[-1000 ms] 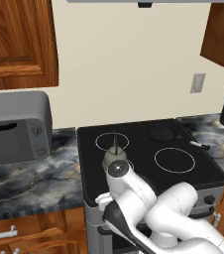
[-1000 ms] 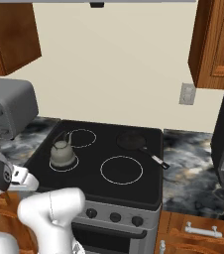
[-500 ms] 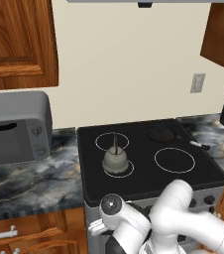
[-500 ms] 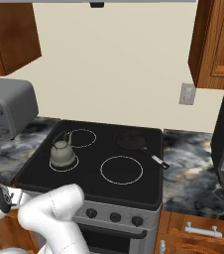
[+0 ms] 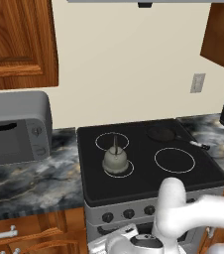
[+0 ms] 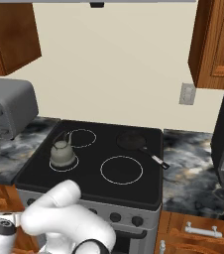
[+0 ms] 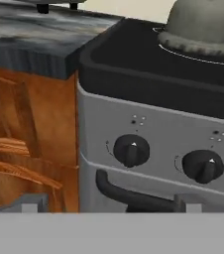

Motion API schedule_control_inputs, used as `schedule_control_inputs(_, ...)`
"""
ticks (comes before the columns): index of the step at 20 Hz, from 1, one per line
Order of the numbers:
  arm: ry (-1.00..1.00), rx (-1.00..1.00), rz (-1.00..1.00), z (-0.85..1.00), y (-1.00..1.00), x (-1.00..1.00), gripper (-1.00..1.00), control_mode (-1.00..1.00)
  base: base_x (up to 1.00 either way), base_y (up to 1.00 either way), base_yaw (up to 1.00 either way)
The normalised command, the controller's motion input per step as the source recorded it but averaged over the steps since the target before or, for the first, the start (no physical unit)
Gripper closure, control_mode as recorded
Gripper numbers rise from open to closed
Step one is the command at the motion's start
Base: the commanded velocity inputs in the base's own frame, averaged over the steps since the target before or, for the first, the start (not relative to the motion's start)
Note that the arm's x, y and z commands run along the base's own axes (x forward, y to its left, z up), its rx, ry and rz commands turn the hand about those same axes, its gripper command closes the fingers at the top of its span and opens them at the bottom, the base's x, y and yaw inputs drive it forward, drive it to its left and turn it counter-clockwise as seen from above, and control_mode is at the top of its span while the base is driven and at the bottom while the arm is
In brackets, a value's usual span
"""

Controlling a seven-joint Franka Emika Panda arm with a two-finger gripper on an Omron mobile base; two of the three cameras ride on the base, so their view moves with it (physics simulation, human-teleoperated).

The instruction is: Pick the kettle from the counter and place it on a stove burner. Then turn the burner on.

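Even, bright, flat rendered light with faint shadows and no glare; the hand view looks softly blurred.

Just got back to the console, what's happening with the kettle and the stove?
The kettle already sits on the front-left stove burner of the black cooktop, with nothing holding it. The arm is down low in front of the stove, and the hand view faces the control panel, with two dark knobs close ahead above the oven handle. The hand is open and not touching a knob. The burner has not yet been turned on.
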Motion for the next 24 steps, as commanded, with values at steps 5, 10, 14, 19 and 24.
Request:
schedule_control_inputs(5,-0.5,0.41,0.02,-0.19,0.0,0.0,-1.0,-1.0,0.0,0.0,0.0)
schedule_control_inputs(10,-0.19,0.16,0.0,-0.02,0.0,-0.01,-1.0,-1.0,0.0,0.0,0.0)
schedule_control_inputs(14,0.0,0.0,0.0,0.0,0.0,0.0,-1.0,-1.0,0.0,0.0,0.0)
schedule_control_inputs(19,-0.07,0.0,-0.01,0.0,0.0,0.05,-1.0,-1.0,0.0,0.0,0.0)
schedule_control_inputs(24,-0.1,0.0,-0.02,0.0,0.0,0.09,-1.0,-1.0,0.0,0.0,0.0)
